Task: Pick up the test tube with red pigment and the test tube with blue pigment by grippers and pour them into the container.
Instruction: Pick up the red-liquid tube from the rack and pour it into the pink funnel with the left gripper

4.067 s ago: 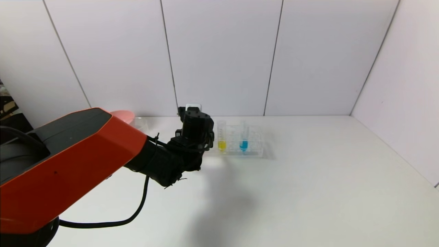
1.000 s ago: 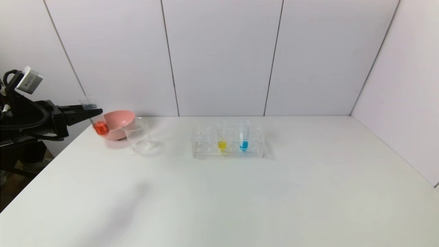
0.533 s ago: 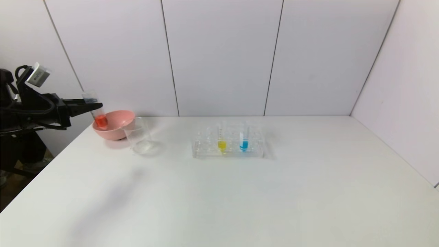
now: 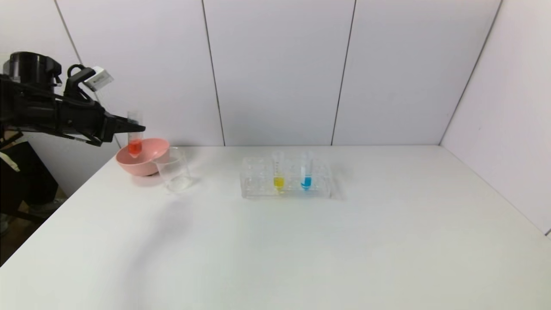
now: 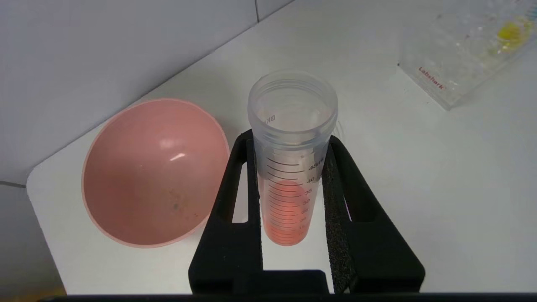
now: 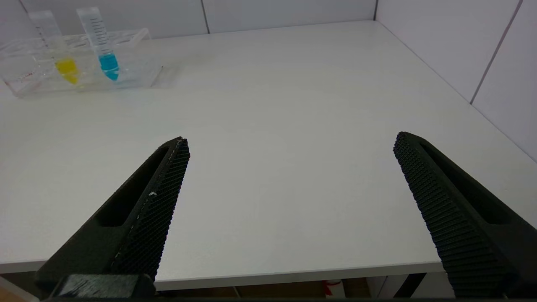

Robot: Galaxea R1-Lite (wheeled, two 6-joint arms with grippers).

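Note:
My left gripper (image 4: 134, 126) is shut on the red tube (image 4: 134, 137), a clear graduated tube with red-orange liquid in its tip, held upright in front of the pink bowl. The left wrist view shows the tube (image 5: 289, 167) clamped between both fingers of the left gripper (image 5: 289, 144). The clear beaker (image 4: 173, 168) stands just right of the bowl. The blue tube (image 4: 306, 171) stands in the clear rack (image 4: 258, 189), beside a yellow tube (image 4: 278, 172); it also shows in the right wrist view (image 6: 102, 46). My right gripper (image 6: 289, 144) is open and empty at the table's near edge, out of the head view.
The pink bowl (image 4: 150, 161) sits at the back left corner, touching or nearly touching the beaker; it also shows in the left wrist view (image 5: 155, 172). The rack corner (image 5: 453, 63) lies to the right. White wall panels stand close behind.
My left gripper has lifted the red tube out of the rack and carried it to the far left. In the last second it rose and moved right, in front of the pink bowl.

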